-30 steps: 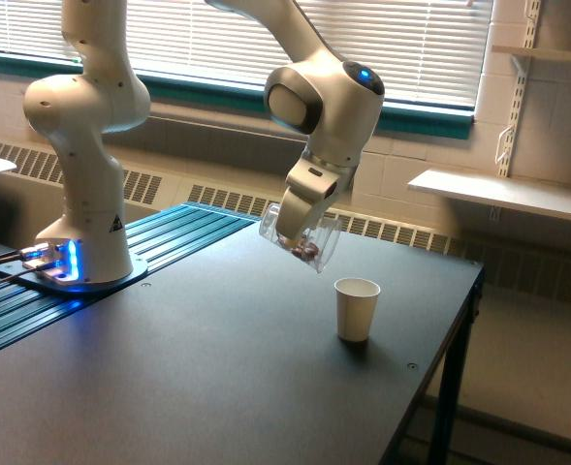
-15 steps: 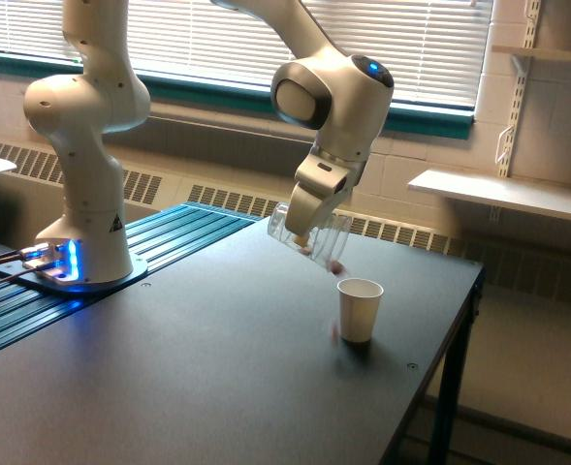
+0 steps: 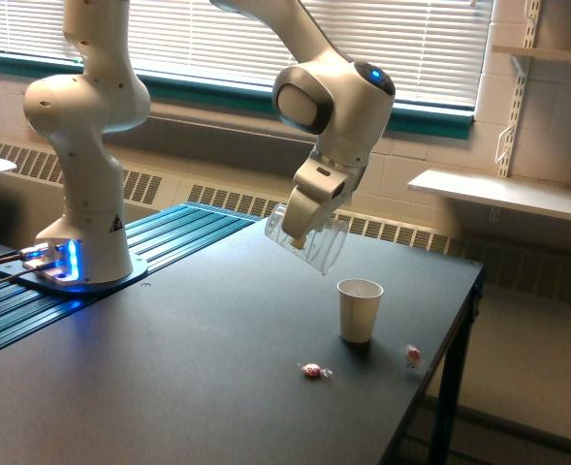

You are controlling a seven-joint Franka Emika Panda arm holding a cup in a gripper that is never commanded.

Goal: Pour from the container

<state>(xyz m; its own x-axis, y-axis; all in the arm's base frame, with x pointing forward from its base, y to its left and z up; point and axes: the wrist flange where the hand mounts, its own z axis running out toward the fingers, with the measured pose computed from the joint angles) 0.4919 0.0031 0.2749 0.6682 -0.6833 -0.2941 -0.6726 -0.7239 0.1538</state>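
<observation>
container point(image 3: 309, 240) | tilted, mouth down-right | held by gripper point(image 3: 299, 225)

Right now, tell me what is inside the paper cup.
The paper cup shows only its white inner wall near the rim; its bottom is hidden. Two wrapped candies lie outside it on the table.

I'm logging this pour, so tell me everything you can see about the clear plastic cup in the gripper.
The clear cup is see-through, slightly tapered plastic, clamped in the gripper above the dark table. It is tilted steeply, mouth pointing down toward the exterior view's right, up and left of the white paper cup. It looks empty. Nothing but the gripper touches it.
</observation>
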